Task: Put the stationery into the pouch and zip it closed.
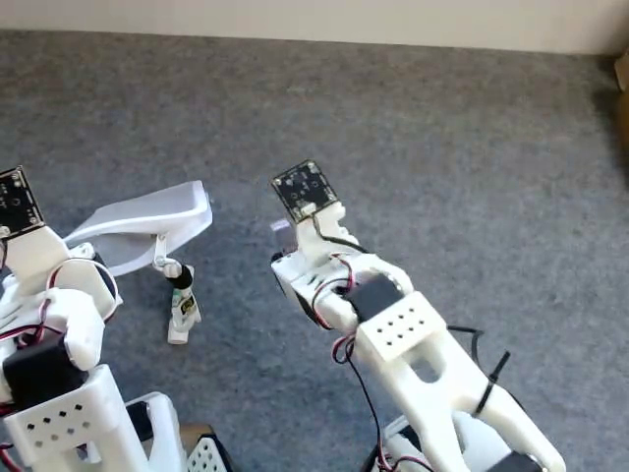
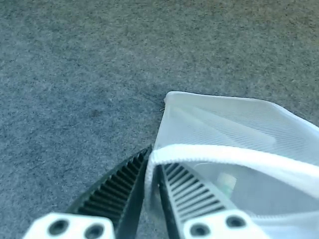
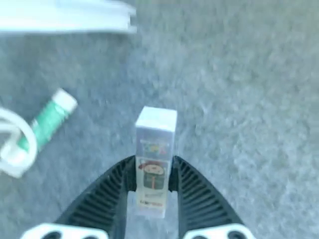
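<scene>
My left gripper (image 2: 152, 167) is shut on the rim of the white mesh pouch (image 2: 234, 124), holding it off the carpet with its mouth gaping; in the high view the pouch (image 1: 147, 224) hangs at the left. A small clear-wrapped box (image 3: 155, 127) with a printed label stands between the fingers of my right gripper (image 3: 152, 164), which is shut on it well above the carpet. In the high view that box (image 1: 280, 227) pokes out beyond the middle arm, right of the pouch. A green-and-white tube (image 3: 51, 121) lies on the carpet below the pouch, also visible as the tube (image 1: 183, 305).
A white cord loop (image 3: 14, 144) from the pouch hangs beside the tube. Grey carpet (image 1: 442, 147) stretches open to the back and right. The arm bases (image 1: 69, 413) stand along the front edge.
</scene>
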Available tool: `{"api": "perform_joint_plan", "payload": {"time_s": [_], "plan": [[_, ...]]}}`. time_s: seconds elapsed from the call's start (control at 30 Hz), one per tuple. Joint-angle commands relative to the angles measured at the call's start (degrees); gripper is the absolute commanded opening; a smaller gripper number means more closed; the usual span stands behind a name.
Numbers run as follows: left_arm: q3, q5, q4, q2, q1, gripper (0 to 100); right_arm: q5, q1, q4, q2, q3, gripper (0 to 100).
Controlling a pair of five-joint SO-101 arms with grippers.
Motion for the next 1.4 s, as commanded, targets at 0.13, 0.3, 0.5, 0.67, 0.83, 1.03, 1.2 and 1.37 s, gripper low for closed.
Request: {"api": "perform_joint_plan", "payload": {"time_s": [0.13, 0.3, 0.5, 0.67, 0.83, 1.03, 1.2, 1.37], "plan": [[0.04, 0.26, -0.62, 0.66, -0.31, 1, -0.88, -0.66, -5.76, -9.45, 2.51, 0.4], [0.04, 0.26, -0.62, 0.66, -0.31, 1, -0.88, -0.66, -9.98, -12.18, 4.88, 0.5], [0.04, 0.26, -0.62, 0.66, 0.4, 1, -0.88, -0.66, -14.37, -16.92, 8.4, 0.5], [0.04, 0.26, -0.62, 0.66, 1.98, 1, -0.88, -0.66, -17.63, -22.29, 12.79, 0.5], [0.04, 0.26, -0.7, 0.66, 1.98, 1, -0.88, -0.66, -19.74, -26.59, 14.9, 0.5], [0.04, 0.26, -0.7, 0.66, 1.98, 1, -0.88, -0.66, -23.34, -29.93, 17.36, 0.5], [0.04, 0.26, -0.7, 0.66, 1.98, 1, -0.88, -0.66, -26.86, -32.75, 19.21, 0.5], [0.04, 0.26, -0.79, 0.66, 1.98, 1, -0.88, -0.84, -30.11, -36.44, 21.41, 0.5]]}}
